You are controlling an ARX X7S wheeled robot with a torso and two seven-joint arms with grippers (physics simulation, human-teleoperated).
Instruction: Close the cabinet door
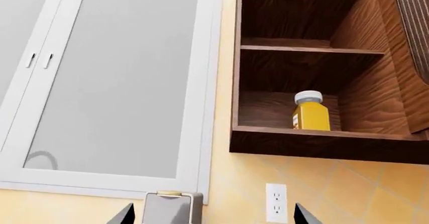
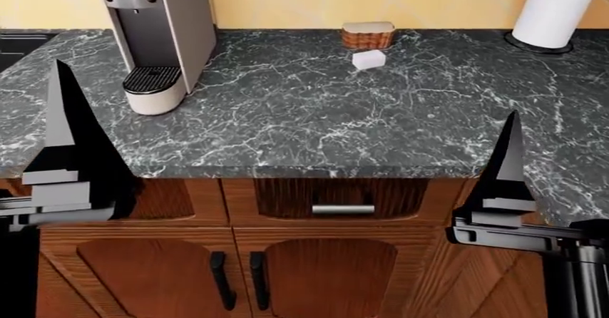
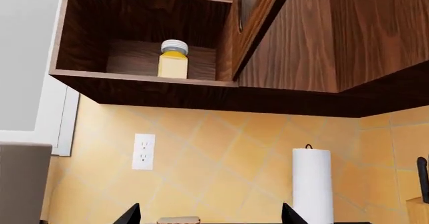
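The cabinet [image 1: 315,73] is a dark brown wood wall unit mounted high against the yellow tiled wall, its interior fully exposed, with one shelf board dividing the upper from the lower compartment. Its door [image 3: 258,28] stands open, swung outward on the side away from the white-framed window, so that in the right wrist view it shows nearly edge-on, with a ribbed glass panel set in a wooden frame. The lower compartment holds a yellow bottle [image 1: 311,111] with a white cap, standing upright on the cabinet floor near the back wall.
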